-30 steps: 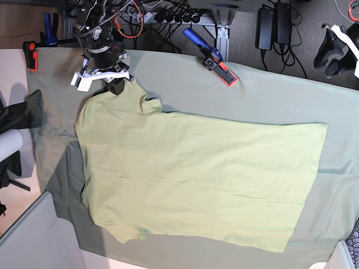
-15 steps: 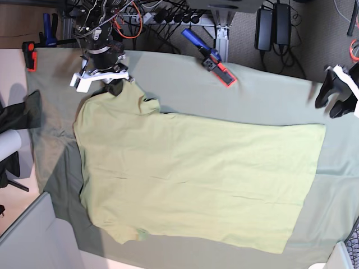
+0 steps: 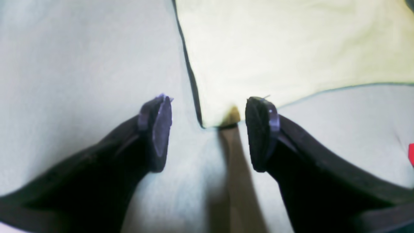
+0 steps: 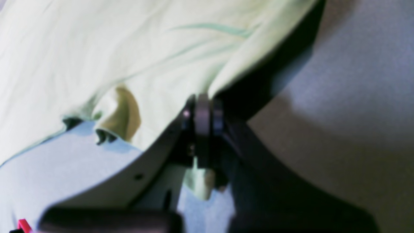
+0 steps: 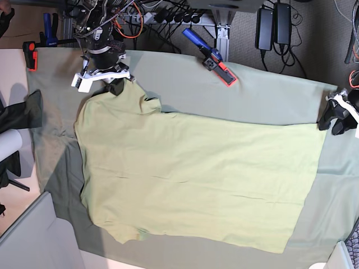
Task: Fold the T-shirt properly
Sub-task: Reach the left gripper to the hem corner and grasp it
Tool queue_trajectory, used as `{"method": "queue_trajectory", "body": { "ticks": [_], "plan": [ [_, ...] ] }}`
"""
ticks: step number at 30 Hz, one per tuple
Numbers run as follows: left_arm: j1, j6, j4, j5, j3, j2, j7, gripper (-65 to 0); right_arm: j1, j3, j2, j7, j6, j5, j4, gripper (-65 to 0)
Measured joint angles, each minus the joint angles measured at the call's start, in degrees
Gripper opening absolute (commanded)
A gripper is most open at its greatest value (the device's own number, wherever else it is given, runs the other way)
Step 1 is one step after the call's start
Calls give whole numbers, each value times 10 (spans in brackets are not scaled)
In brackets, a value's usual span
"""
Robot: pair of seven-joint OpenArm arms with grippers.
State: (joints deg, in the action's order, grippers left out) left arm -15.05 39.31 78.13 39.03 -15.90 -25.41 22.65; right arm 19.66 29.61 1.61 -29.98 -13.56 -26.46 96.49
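The lime T-shirt (image 5: 196, 174) lies spread flat on the grey-green table cloth (image 5: 269, 95), neck end at the left, hem at the right. My right gripper (image 5: 115, 87) is at the shirt's far left corner, shut on a fold of the fabric (image 4: 207, 181); the wrist view shows the T-shirt (image 4: 97, 48) lifted a little at the pinch by the right gripper (image 4: 202, 119). My left gripper (image 5: 336, 117) stands open just off the far hem corner. In the left wrist view that corner of the T-shirt (image 3: 275, 48) points between the open left gripper (image 3: 210, 129), touching neither fingertip.
A blue and red clamp (image 5: 210, 56) holds the cloth at the back edge, a red one (image 5: 29, 55) at the back left corner. Cables and power bricks (image 5: 272, 25) lie behind the table. A dark object (image 5: 22, 112) sits off the left edge.
My left gripper has come down from the far right toward the shirt's far hem corner, its jaws a little wider. The right gripper has stayed shut on the shirt.
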Motion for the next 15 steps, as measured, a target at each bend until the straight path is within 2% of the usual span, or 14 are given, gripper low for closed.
{"method": "queue_trajectory", "body": {
  "ticks": [7, 13, 15],
  "plan": [
    [5, 2, 0, -17, 37, 21, -22, -254, 0, 0, 0, 2, -1, 2, 0, -650],
    [14, 1, 0, -29, 43, 47, -30, -254, 0, 0, 0, 2, -1, 2, 0, -650],
    [19, -12, 0, -30, 43, 51, -30, -254, 0, 0, 0, 2, -1, 2, 0, -650]
  ]
}}
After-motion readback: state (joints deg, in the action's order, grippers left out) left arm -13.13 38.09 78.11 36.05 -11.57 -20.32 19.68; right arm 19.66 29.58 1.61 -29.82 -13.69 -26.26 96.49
